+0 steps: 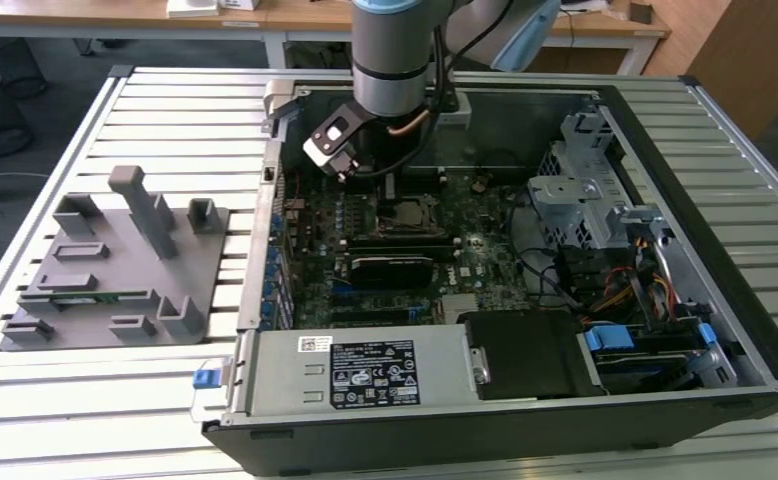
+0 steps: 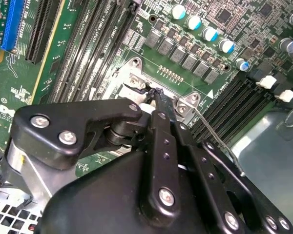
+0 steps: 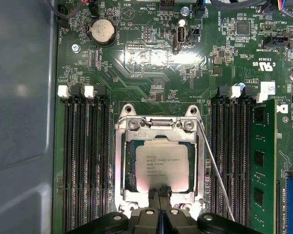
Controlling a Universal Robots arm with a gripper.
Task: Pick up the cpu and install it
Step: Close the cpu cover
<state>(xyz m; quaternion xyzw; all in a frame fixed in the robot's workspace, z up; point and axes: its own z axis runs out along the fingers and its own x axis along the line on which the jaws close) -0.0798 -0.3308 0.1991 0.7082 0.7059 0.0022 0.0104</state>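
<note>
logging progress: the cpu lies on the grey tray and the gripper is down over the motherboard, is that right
No. The cpu lies in the socket on the motherboard, not on the grey tray, as the first wrist view shows. The gripper is down over the motherboard.

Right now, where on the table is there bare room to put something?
Bare table slats lie between the grey tray and the near edge, and at the exterior view's right of the computer case. Inside the case is crowded.
</note>
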